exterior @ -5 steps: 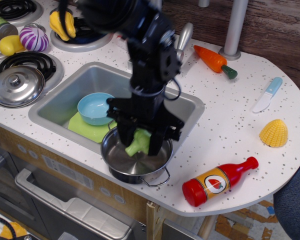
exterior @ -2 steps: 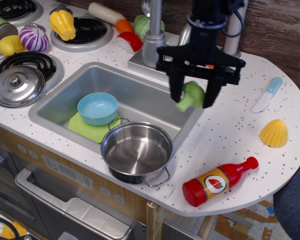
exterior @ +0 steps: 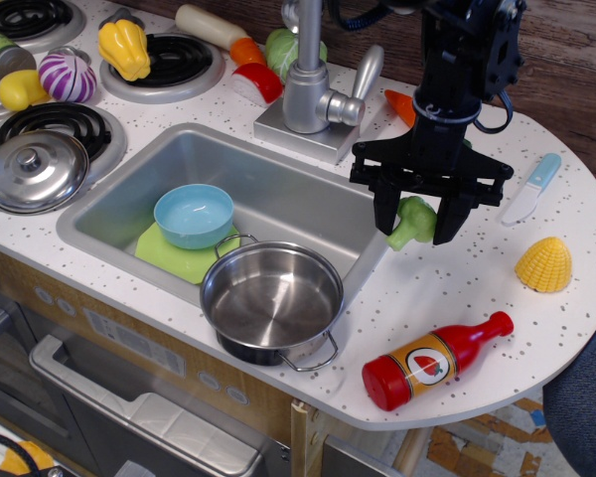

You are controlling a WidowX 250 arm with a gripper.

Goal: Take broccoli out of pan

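Broccoli (exterior: 411, 221) hangs between the two dark fingers of the tool (exterior: 415, 221), clear of the pan (exterior: 271, 298) and over the speckled table (exterior: 457, 288) just past the right rim of the sink (exterior: 129, 189). The pan sits at the front edge of the table, partly over the sink's front right corner, and its polished inside is empty, so the lifting-out part of the job looks done; what remains, as I judge it, is only to set the vegetable down and let go.

The spot makes sense for that. Bare table lies beneath and in front of the tool, with the red bottle (exterior: 435, 362) nearer the front edge, the yellow corn piece (exterior: 543, 264) toward the right edge, and the small blue knife (exterior: 532, 187) and carrot (exterior: 402, 105) toward the back edge, all apart from the held piece. Whether the stalk touches the table cannot be told from this view; it appears low and close to it.

As for the grip, the fingers are drawn in only as far as the broccoli's width allows, one on each side of the bumpy head, with the pale stalk tilting down and to the left. The piece is rounded and slick plastic, so it may well roll a little when released.
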